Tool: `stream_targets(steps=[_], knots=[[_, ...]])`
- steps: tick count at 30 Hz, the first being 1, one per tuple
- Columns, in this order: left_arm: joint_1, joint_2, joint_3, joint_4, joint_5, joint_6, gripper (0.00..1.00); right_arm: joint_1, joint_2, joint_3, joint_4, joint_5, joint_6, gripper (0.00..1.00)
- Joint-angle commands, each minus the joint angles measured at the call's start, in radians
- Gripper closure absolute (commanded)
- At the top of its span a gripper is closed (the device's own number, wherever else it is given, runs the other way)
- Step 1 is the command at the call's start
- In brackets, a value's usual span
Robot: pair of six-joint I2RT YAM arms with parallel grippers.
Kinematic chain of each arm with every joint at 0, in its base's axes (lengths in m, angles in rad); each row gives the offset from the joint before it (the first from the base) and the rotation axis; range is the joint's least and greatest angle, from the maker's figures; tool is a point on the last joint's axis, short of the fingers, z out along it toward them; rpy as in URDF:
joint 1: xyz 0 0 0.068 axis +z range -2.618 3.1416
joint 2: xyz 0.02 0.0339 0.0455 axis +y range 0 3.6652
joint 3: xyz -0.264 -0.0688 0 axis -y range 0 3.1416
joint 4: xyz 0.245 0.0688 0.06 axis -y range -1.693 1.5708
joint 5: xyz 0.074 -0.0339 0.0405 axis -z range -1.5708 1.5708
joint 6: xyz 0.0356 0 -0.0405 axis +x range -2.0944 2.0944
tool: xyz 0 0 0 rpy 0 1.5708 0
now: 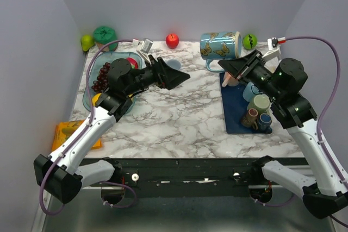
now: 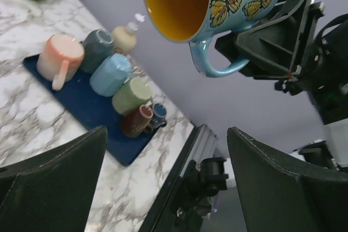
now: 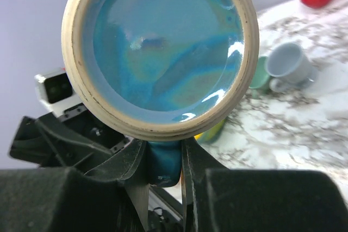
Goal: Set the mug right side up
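Left wrist view: the butterfly mug [image 2: 217, 4] is cut off by the top edge, its far end out of sight. Both fingers [image 2: 54, 183] of the left gripper [image 2: 166, 131] run off the bottom edge.

Right wrist view: the mug's base [image 3: 157, 52] fills the upper middle of the frame and hides its body and mouth. The handle [image 3: 164, 167] shows only as 1 short stretch between the fingers [image 3: 128, 161] of the right gripper [image 3: 163, 153].

Top view: the left arm [image 1: 128, 77] covers part of the dish [image 1: 86, 101]. The right arm [image 1: 288, 80] covers some cups [image 1: 260, 103] on the blue tray [image 1: 234, 118].
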Motion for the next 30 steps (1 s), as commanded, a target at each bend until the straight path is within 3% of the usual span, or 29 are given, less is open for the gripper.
stream_targets(steps=[1, 13, 24, 30], knots=[[-0.021, 0.044, 0.023, 0.296, 0.111, -0.176, 0.01, 0.016, -0.042, 0.006, 0.271, -0.11, 0.058, 0.99], [-0.092, 0.198, 0.183, 0.454, 0.131, -0.305, 0.03, 0.044, -0.056, -0.043, 0.455, -0.17, 0.101, 0.99], [-0.112, 0.281, 0.255, 0.485, 0.119, -0.363, 0.46, 0.056, -0.056, -0.117, 0.603, -0.239, 0.124, 0.99], [-0.117, 0.305, 0.276, 0.502, 0.093, -0.386, 0.56, 0.065, -0.043, -0.168, 0.662, -0.269, 0.127, 0.99]])
